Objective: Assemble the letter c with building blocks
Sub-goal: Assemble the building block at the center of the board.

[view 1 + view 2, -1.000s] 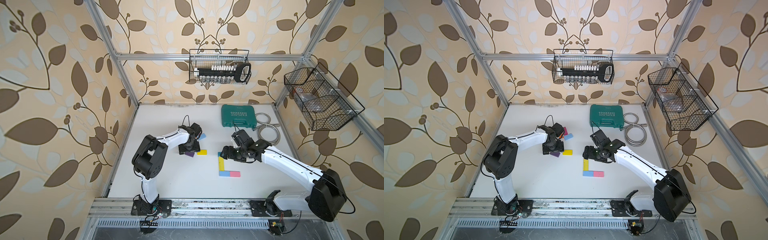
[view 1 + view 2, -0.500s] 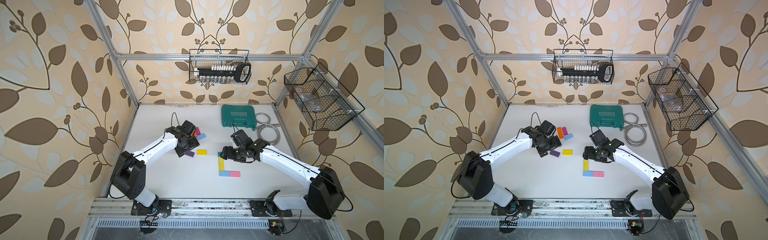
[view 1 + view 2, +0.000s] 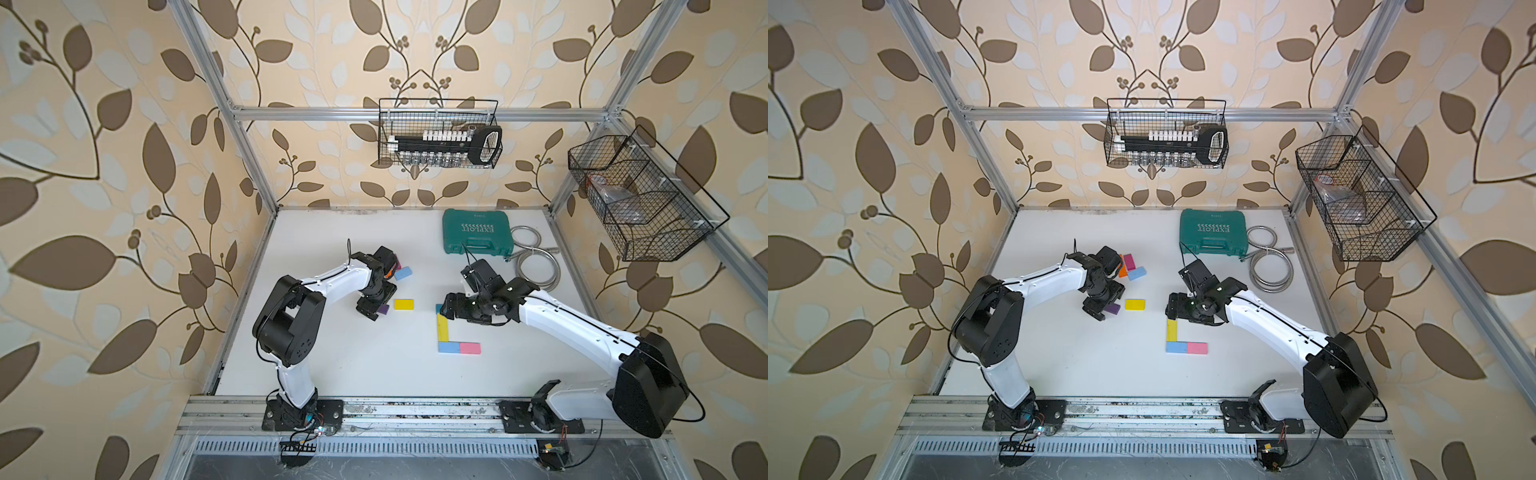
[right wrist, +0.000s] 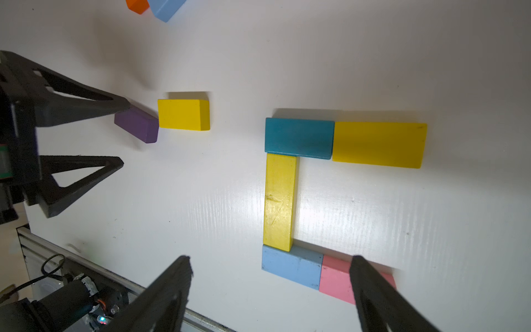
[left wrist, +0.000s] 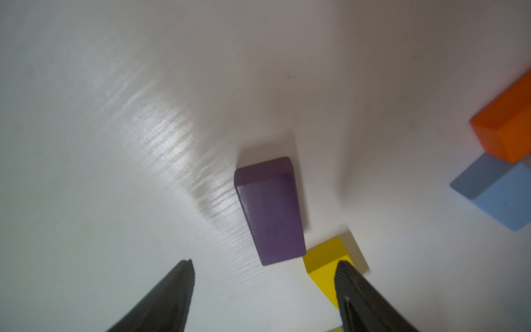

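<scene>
On the glossy white table (image 5: 86, 143) — a matte, slab-shaped purple block (image 5: 270, 212).

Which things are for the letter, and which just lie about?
Job: teal block, wide yellow block, yellow bar, blue block, pink block, purple block, small yellow block, orange block, magenta block, loose blue block.
Idle: green case, metal hose, back basket, side basket.

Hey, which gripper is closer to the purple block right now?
Left. The left gripper is open with the purple block just ahead of its fingertips. The right gripper, also open, is over the partly built letter, beyond the loose yellow block.
</scene>
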You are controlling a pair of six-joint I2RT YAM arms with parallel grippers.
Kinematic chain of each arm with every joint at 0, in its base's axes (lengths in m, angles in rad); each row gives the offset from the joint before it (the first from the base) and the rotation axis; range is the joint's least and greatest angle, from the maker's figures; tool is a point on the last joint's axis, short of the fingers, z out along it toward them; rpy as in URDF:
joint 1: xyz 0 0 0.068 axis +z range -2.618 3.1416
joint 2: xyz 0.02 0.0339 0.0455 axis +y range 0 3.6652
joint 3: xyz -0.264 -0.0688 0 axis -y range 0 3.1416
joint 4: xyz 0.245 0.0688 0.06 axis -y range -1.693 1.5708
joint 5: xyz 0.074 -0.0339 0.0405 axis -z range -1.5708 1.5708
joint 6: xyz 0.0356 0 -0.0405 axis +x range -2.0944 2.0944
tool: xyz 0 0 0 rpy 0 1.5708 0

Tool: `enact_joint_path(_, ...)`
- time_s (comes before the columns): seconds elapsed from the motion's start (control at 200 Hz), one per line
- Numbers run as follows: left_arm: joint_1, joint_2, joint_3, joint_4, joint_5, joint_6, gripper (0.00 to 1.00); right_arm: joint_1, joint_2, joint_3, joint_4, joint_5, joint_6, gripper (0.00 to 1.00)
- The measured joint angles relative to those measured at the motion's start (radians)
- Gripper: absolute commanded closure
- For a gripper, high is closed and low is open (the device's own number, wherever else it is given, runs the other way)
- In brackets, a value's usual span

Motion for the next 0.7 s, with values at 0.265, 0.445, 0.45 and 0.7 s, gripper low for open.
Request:
enact_joint_path(0.265, 0.006, 0.024, 0.008, 0.008, -0.003, -0.037, 0.27, -0.037, -0.003, 0.0, 0.001, -0.005, -0.013, 0.15)
enact_joint_path(0.445, 0.006, 0.056, 0.008, 0.024, -0.003, -0.057, 0.34, -0.039, -0.007, 0.0, 0.003, -0.012, -0.014, 0.15)
enact_joint_path(0.45, 0.006, 0.056, 0.008, 0.024, -0.003, -0.058, 0.35, -0.039, -0.007, 0.0, 0.003, -0.012, -0.014, 0.15)
enact_joint_path(0.7, 0.006, 0.061, 0.008, 0.046, 0.005, -0.083, 0.49, -0.04, -0.008, 0.0, 0.003, -0.016, -0.015, 0.15)
